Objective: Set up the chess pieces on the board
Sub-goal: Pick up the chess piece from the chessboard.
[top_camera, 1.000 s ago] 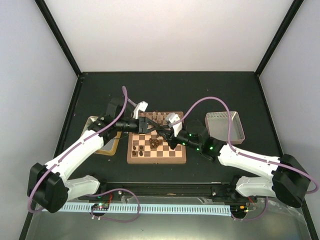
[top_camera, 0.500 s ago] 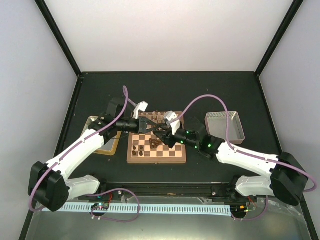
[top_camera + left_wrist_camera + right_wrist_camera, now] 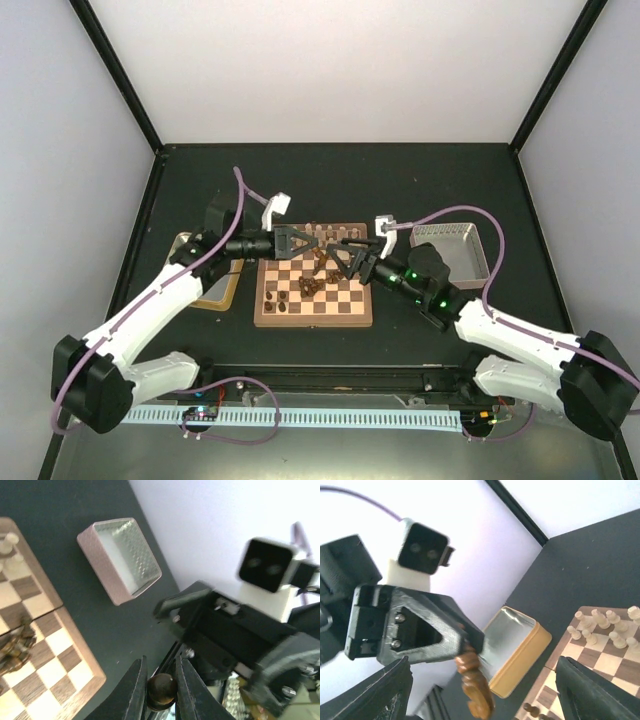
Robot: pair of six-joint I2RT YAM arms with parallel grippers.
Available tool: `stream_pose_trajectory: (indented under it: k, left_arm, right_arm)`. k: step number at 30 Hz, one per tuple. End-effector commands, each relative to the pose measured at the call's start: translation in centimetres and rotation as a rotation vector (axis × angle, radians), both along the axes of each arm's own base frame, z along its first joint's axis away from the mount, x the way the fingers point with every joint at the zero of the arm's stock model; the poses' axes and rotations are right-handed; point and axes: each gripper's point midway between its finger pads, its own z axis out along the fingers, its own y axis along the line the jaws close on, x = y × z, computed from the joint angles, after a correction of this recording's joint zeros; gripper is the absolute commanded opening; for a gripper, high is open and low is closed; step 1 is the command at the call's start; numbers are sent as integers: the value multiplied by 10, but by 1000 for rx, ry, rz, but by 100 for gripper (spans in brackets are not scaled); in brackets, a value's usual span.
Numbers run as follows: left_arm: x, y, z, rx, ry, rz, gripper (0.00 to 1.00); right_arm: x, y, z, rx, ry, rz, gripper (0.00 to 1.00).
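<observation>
I hold one dark piece [image 3: 160, 691] pinched between the closed fingers of my left gripper [image 3: 161, 664], my right gripper [image 3: 341, 252] beside it is wide open and empty, and on the board [image 3: 315, 318] below them the pale pieces [image 3: 600, 625] seem placed while a dark heap [image 3: 310, 286] waits.

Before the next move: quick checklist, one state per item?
1. Grip: left gripper shut on the dark piece: ok.
2. Release: right gripper open, its fingers wide on either side of that piece: ok.
3. Held piece upright: cannot tell.
4. Layout: other dark pieces bunched in the middle of the board, not in rows: not ok.
5. Far side: cream pieces standing along the board's edge: ok.
</observation>
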Motion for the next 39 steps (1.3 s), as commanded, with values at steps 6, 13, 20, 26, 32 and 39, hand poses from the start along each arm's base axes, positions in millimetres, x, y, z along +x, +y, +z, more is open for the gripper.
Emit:
stream_pose_trajectory:
  k: [6, 13, 20, 26, 32, 39]
  left_arm:
    - [14, 8, 100, -314, -70, 169, 2]
    - [10, 14, 119, -434, 9, 205, 2]
    - [6, 14, 120, -451, 60, 198, 2]
    - [5, 13, 122, -462, 65, 186, 2]
    - [5, 12, 121, -461, 45, 179, 1]
    - [2, 14, 122, -435, 1, 182, 1]
  right_arm:
    - [-5, -9, 69, 493, 286, 78, 78]
    - [-7, 8, 103, 551, 304, 186, 71]
    - [-6, 12, 103, 546, 314, 198, 54]
    - [-3, 13, 97, 531, 333, 184, 45]
    - [-2, 19, 95, 529, 374, 201, 31]
    - [1, 17, 94, 536, 379, 179, 9]
